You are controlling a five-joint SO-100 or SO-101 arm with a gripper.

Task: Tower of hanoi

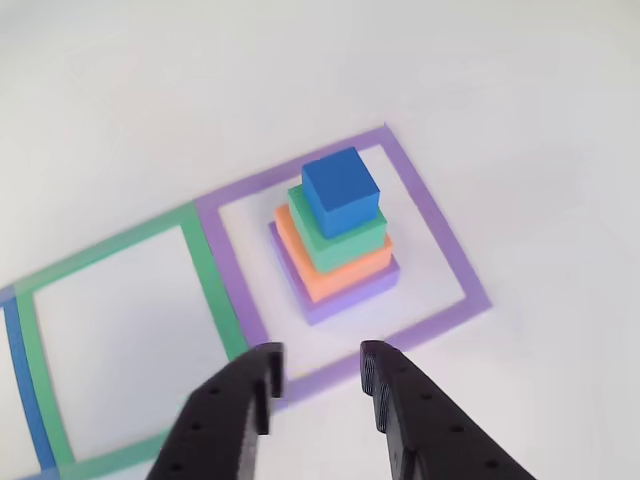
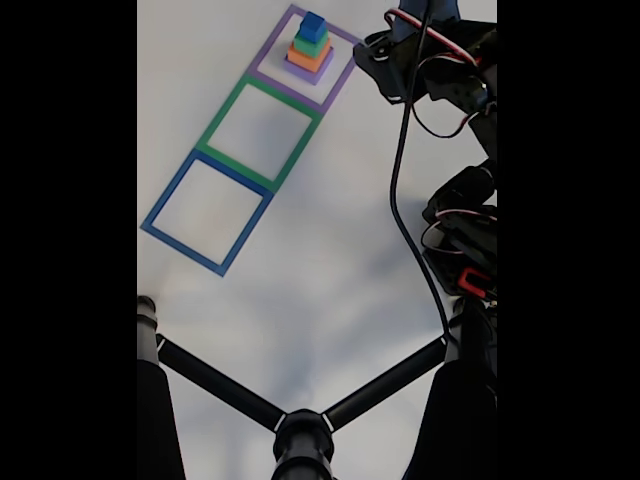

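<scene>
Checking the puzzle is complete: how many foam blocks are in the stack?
4, all stacked inside the purple tape square: purple block lowest, orange block, green block, blue block on top.

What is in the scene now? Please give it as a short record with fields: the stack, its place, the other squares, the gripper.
stack order, bottom to top: purple block, orange block, green block, blue block
stack place: inside the purple tape square
green tape square: nothing inside it
blue tape square: nothing inside it
gripper: open, holding nothing, short of the stack in the other view
surface: white table
</scene>
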